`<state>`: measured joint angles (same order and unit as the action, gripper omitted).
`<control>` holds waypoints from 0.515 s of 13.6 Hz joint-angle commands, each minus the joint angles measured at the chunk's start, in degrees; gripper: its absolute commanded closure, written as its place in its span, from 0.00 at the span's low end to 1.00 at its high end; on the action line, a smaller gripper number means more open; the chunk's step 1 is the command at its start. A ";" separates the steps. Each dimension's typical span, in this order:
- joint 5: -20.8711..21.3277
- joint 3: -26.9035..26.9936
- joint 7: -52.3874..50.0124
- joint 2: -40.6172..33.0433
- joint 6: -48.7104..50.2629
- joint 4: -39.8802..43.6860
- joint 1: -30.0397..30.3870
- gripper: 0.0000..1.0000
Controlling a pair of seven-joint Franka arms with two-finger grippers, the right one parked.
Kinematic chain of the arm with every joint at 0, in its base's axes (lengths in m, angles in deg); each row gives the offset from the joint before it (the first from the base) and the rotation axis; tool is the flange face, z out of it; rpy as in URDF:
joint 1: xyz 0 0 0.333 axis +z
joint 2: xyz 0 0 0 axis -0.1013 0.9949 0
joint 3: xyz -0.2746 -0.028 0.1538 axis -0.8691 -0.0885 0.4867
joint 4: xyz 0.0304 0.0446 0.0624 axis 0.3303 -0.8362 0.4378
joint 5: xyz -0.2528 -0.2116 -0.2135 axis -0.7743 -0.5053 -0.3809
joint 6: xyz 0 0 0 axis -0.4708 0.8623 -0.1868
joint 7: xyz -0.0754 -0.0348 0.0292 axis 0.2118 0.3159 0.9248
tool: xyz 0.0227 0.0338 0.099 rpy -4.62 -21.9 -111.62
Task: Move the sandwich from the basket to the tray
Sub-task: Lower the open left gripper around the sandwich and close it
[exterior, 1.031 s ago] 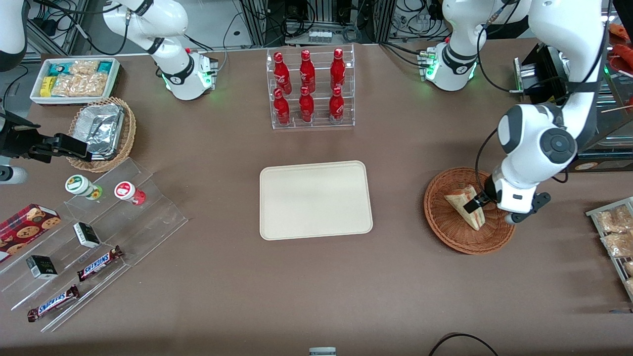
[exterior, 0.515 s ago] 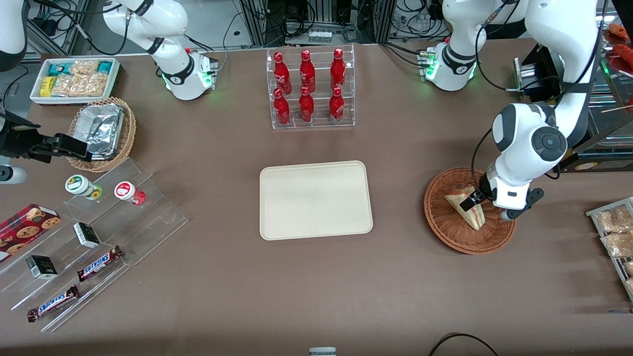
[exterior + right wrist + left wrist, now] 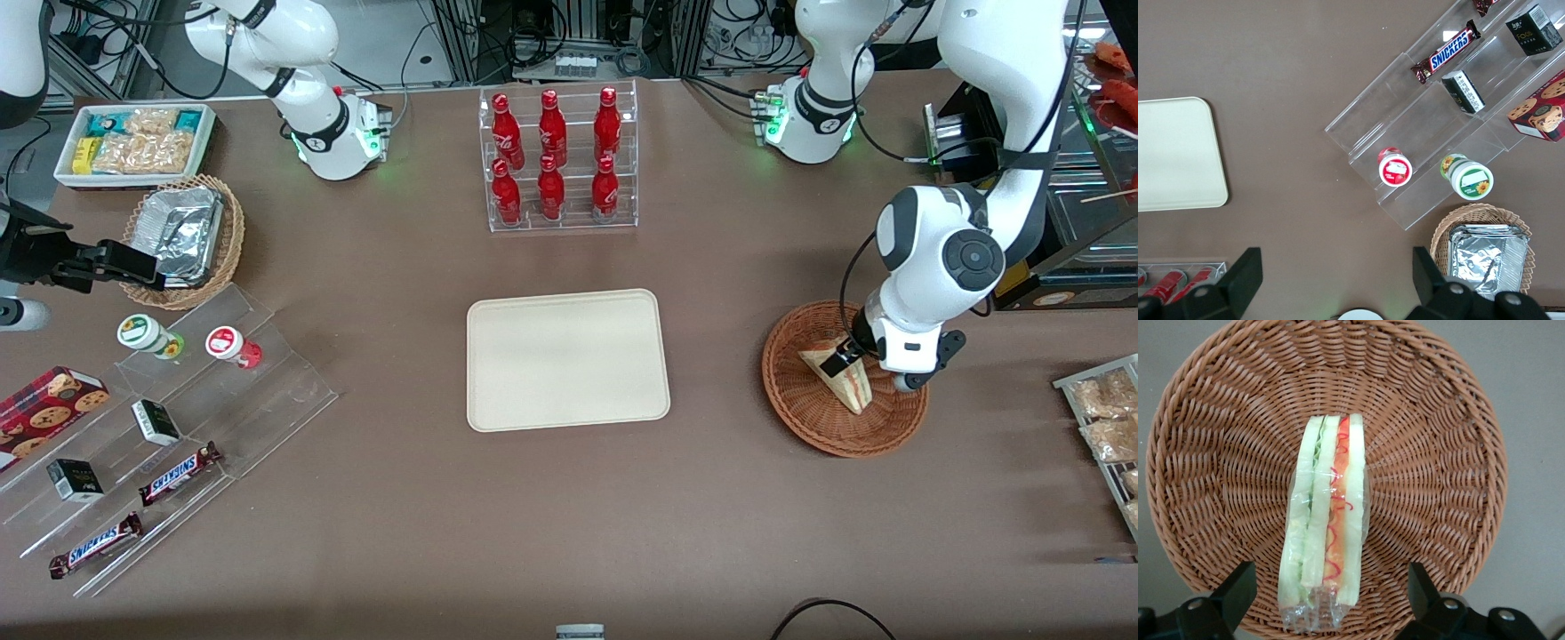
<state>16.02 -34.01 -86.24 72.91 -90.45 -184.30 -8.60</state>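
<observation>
The gripper (image 3: 1327, 593) is seen just above the basket (image 3: 805, 413), and its two fingers (image 3: 1235, 590) are spread wide apart, one on each side of the sandwich (image 3: 1327, 540), with nothing held between them. No contact between the fingers and the sandwich can be seen in the wrist view. The sandwich (image 3: 840, 378) is lying inside the basket (image 3: 1218, 453), wrapped in clear film, with its layered cut edge turned up to the wrist camera. In the front view the basket is placed toward the working arm's end of the table. The tray (image 3: 567, 360) is found at the middle of the table, well apart from the basket, and nothing is lying on it. A clear rack of red bottles (image 3: 556, 160) is standing farther from the front camera than the tray.
</observation>
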 commanded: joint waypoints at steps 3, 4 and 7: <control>-0.65 0.07 -0.90 0.80 -3.14 -1.59 -0.21 0.00; -0.65 0.07 -0.90 1.24 -4.10 -1.77 -0.20 0.00; -0.56 0.07 -0.81 2.65 -6.04 -2.03 -0.12 0.00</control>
<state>16.02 -34.01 -86.32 75.07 -94.37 -185.48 -8.57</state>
